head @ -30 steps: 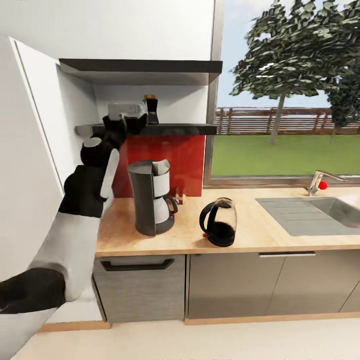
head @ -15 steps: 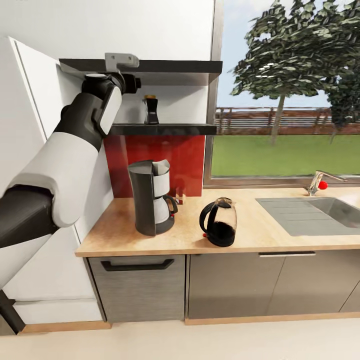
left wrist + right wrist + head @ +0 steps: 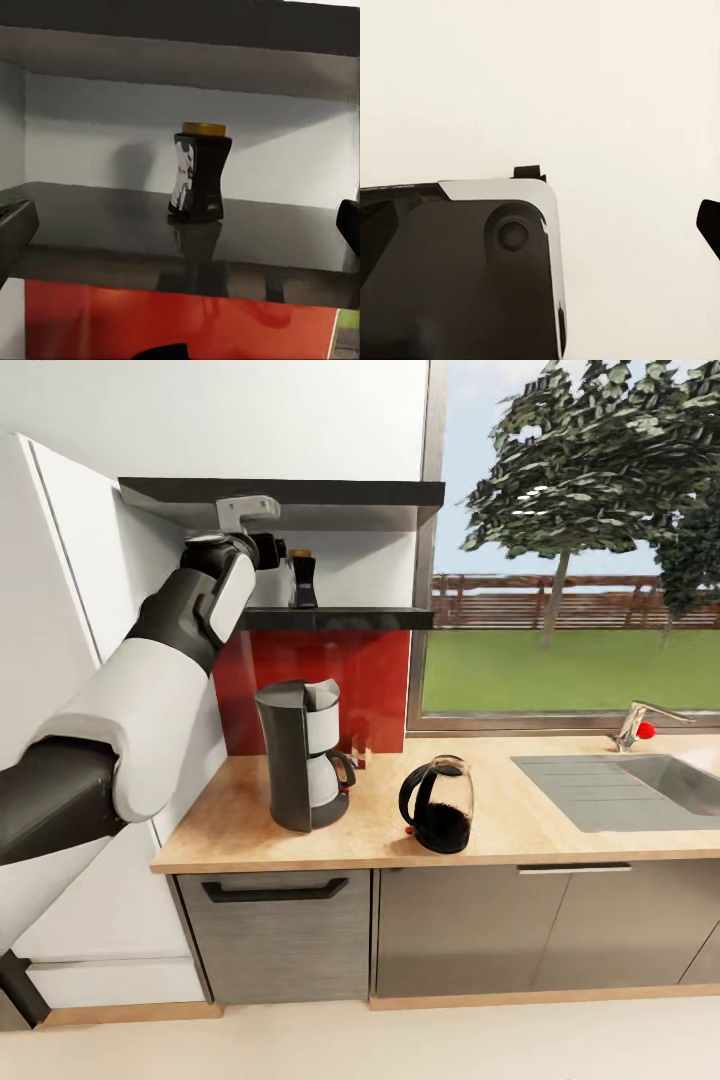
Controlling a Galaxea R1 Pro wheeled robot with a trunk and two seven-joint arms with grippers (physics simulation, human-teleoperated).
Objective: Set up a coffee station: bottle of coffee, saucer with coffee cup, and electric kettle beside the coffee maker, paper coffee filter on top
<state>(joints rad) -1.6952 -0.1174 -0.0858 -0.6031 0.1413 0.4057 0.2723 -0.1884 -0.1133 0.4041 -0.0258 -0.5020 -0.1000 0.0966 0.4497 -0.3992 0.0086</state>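
Left claw [image 3: 272, 550] lower, nearer bottle of coffee [image 3: 302, 580]

Left arm [image 3: 150, 690]: glossy white shells, black joint sections, grey wrist bracket [image 3: 245, 510]; dark base corner, round fastener [image 3: 514, 234].

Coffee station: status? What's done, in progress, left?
Done: the coffee maker and the electric kettle stand side by side on the kitchen countertop.

In hand: the left claw is raised at the kitchen shelf, facing the bottle of coffee, which is not gripped; fingers wide apart.

Left: bottle down to the counter; filter, saucer and cup.
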